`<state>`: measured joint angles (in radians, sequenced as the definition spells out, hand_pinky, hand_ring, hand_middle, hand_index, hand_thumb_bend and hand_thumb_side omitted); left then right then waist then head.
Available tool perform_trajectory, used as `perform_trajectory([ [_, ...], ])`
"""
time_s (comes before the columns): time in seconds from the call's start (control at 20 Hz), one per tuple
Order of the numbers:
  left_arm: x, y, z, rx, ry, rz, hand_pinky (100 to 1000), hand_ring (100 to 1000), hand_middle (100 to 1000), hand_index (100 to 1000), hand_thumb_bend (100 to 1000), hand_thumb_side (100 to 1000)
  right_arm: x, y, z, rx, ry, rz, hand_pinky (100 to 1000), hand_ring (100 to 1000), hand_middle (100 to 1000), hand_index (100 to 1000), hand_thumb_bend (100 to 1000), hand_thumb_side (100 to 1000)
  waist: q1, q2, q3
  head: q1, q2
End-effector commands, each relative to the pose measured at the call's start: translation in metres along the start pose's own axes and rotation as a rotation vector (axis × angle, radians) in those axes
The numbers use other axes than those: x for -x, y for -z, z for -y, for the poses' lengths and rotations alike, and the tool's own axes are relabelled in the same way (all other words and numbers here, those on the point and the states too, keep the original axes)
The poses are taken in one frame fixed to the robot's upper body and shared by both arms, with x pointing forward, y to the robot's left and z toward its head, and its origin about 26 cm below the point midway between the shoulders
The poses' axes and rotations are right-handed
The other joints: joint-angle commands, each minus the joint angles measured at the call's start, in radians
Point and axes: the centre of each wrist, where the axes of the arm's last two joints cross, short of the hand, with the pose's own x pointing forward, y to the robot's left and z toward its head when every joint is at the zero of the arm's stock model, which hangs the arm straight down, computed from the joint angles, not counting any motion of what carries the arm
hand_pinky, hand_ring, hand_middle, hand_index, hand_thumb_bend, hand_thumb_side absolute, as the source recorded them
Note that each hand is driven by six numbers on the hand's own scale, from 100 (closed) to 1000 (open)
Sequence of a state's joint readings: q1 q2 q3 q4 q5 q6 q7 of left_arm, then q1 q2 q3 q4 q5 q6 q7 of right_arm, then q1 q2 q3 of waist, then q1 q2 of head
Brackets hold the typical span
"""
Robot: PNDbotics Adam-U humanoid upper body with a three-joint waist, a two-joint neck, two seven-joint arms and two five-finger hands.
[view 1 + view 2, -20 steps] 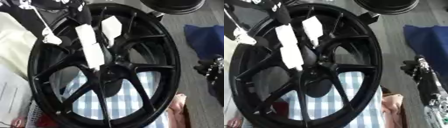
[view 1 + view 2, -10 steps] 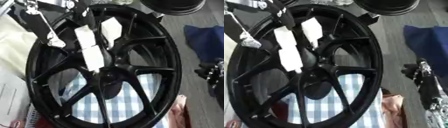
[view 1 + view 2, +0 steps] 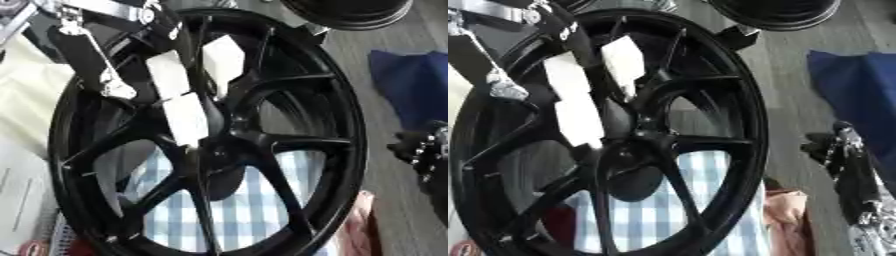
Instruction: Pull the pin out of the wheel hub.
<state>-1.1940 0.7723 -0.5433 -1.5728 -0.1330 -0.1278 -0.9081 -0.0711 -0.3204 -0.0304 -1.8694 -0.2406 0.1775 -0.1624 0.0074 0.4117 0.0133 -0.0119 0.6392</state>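
Currently the black wheel hub (image 3: 262, 145) fills most of both views, lying face-up with its spokes fanning out from the centre boss. Blue-and-white checked cloth (image 3: 236, 210) shows through the spoke gaps in the lower half.

Left hand (image 3: 179, 97) comes in from the upper left, over the rim, white-padded fingers (image 3: 579, 107) stretched straight down across the spokes. Lowest pad ends right by the centre boss, touching or just above it; can't tell which. A second white pad (image 3: 623, 62) lies further up beside it, over the next spoke gap. Thumb (image 3: 96, 65), a black bar with a silver tip, sticks out to the left over the rim area, apart from the fingers. Fingers look extended, not curled round anything. The pin itself I can't make out; if it's there it's hidden at the centre under or beside the fingertip.

Right hand (image 3: 846, 165) sits at the right edge, well clear of the wheel, black with silver joints down toward the lower corner. Its finger posture isn't readable from here.

Other stuff: a second black round object (image 3: 350, 10) at the top edge, just beyond the rim. Blue fabric (image 3: 411, 85) on the grey surface to the right. Pinkish cloth (image 3: 785, 220) at lower right beside the rim. Cream sheet (image 3: 26, 100) on the left.
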Motion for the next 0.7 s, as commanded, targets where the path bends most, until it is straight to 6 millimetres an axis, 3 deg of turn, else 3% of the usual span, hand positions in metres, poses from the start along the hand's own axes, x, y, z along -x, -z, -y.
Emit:
perform_trajectory([
  [0.05, -0.0001, -0.0046, -0.0059, -0.007, 0.021, -0.019, 752, 783, 774, 790, 260, 100, -0.0051, 0.0015, 0.0005, -0.002, -0.001, 0.016, 881, 737, 522, 651, 100, 986, -0.003, -0.014, -0.003, 0.002, -0.013],
  [0.35, 0.0018, -0.0033, -0.0055, -0.008, 0.015, -0.022, 728, 739, 710, 768, 212, 100, -0.0038, 0.0014, -0.0010, -0.003, 0.001, 0.010, 881, 736, 522, 651, 100, 1000, -0.004, -0.008, -0.002, 0.003, -0.013],
  [0.55, 0.0018, -0.0035, -0.0064, -0.012, 0.015, -0.019, 676, 661, 603, 696, 107, 100, -0.0029, 0.0014, -0.0016, -0.002, 0.002, 0.007, 881, 737, 522, 651, 100, 1000, -0.004, -0.008, -0.003, 0.004, -0.010],
  [0.7, 0.0007, -0.0051, -0.0094, -0.026, 0.004, -0.004, 640, 604, 502, 595, 100, 100, -0.0019, 0.0011, -0.0016, -0.001, 0.001, 0.002, 881, 737, 523, 651, 100, 1000, -0.003, -0.009, -0.003, 0.004, -0.007],
])
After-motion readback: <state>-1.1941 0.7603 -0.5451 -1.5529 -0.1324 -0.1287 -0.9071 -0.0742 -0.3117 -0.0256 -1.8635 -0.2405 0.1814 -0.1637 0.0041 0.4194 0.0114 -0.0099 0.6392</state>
